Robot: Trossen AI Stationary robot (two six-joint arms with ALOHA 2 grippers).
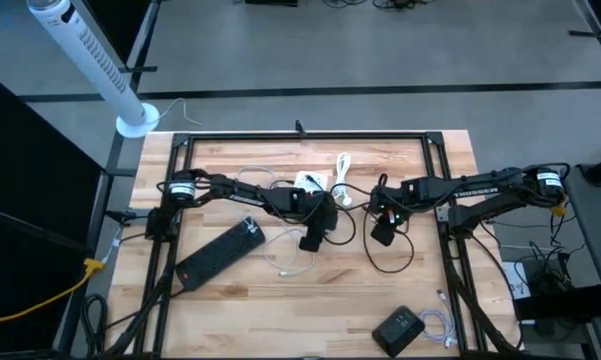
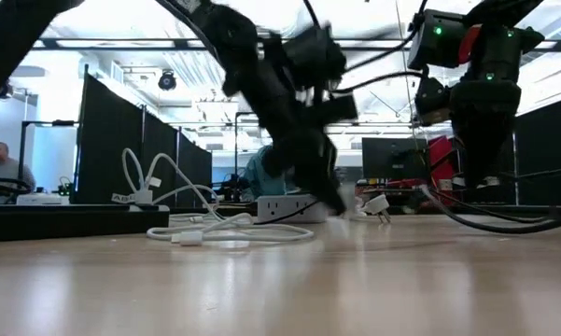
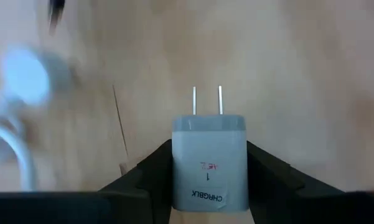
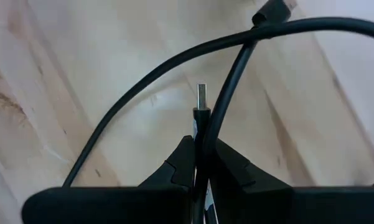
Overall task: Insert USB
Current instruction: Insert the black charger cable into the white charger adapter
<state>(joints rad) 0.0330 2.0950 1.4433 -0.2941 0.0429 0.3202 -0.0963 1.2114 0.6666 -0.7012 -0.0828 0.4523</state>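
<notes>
Left gripper [image 3: 208,186] above table [image 1: 400,300] centre, fingers [image 3: 143,177] clamped on white charger [image 3: 208,162], prongs pointing outward; right gripper [image 4: 201,162] nearby, pinching black USB plug [image 4: 201,102], its cable [image 4: 143,93] looping across

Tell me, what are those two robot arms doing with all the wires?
The left gripper has a white charger block between its fingers, prongs pointing away. The right gripper is shut on a black USB cable, its metal plug sticking out. Both hang above the wooden table, apart from each other, so the plug isn't in yet.
</notes>
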